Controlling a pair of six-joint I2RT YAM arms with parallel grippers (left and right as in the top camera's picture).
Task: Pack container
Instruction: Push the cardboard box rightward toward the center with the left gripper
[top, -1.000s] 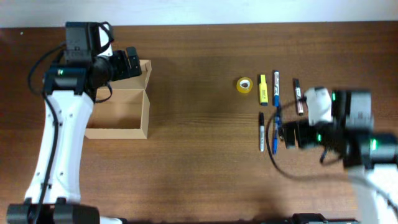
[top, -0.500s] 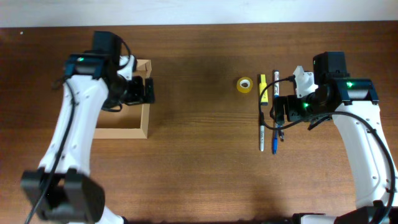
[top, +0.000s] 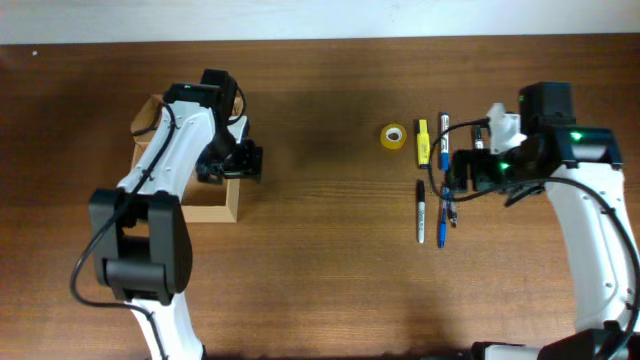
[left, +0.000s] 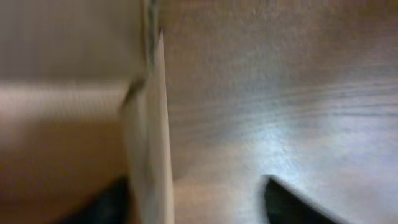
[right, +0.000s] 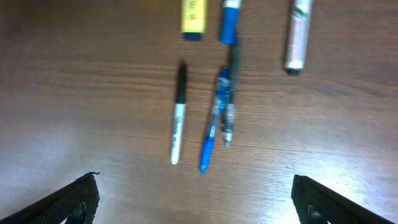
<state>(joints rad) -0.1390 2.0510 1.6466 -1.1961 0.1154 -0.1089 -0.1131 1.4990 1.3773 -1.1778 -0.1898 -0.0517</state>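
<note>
Seeing left end effector (left: 199, 200) spread astride one wall of the container (top: 190, 214); my right end effector (right: 196, 200) hangs released above pens (right: 178, 118).

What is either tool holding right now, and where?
Nothing: left tool open astride a wall of the container, right tool open above the pens.

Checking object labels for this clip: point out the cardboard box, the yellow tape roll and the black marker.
cardboard box (top: 210, 213), overhead view, front wall rim.
yellow tape roll (top: 385, 137), overhead view, left side of ring.
black marker (right: 178, 115), right wrist view, mid barrel.
</note>
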